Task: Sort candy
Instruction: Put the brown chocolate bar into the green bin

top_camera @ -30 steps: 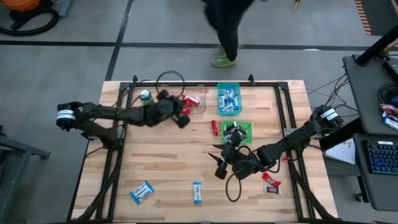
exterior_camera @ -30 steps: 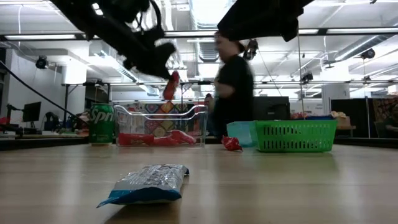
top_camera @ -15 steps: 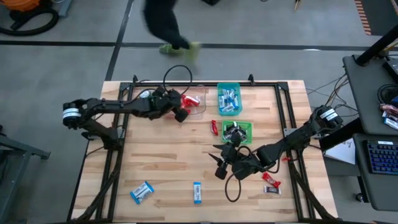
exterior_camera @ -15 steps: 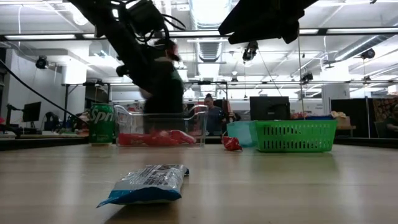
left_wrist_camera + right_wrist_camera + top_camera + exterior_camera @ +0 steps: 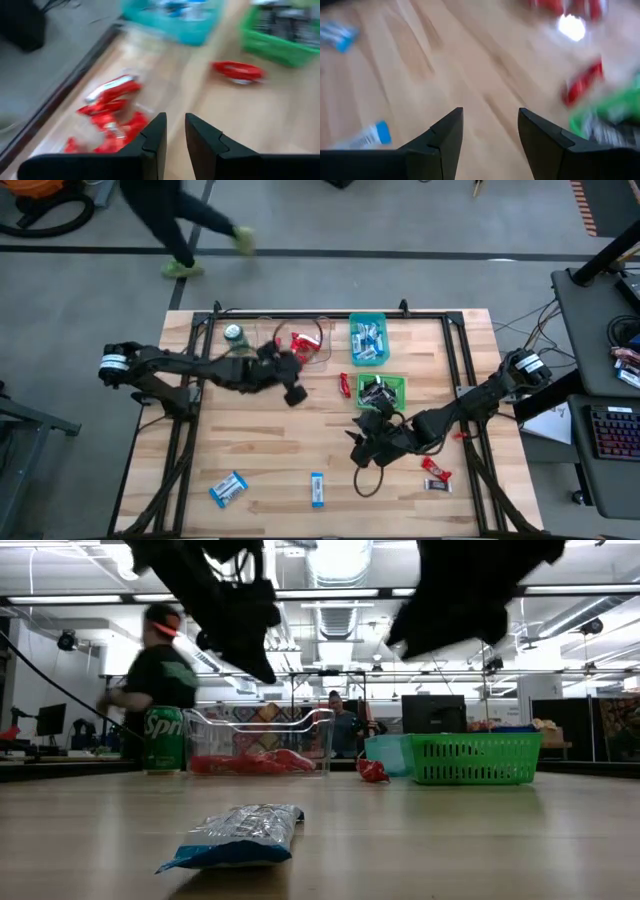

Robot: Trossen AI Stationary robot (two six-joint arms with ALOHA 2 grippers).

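1. From above, the left gripper (image 5: 296, 394) is hanging just beside the clear box (image 5: 310, 346), where red candy (image 5: 303, 342) is lying; a loose red bar (image 5: 345, 385) is lying a little farther off. The right gripper (image 5: 360, 454) is hovering near the green basket (image 5: 396, 381), with two blue bars (image 5: 317, 489) well apart from it.
2. From table height, a blue-and-white bar (image 5: 236, 836) is lying nearest the camera.
3. In the left wrist view, the fingers (image 5: 156, 141) are standing narrow with nothing between them.
4. In the right wrist view, the fingers (image 5: 449, 132) are standing wide and empty.
5. The bars are probably light, their wrappers thin, crinkling and slippery; gripping across the middle seems safest.
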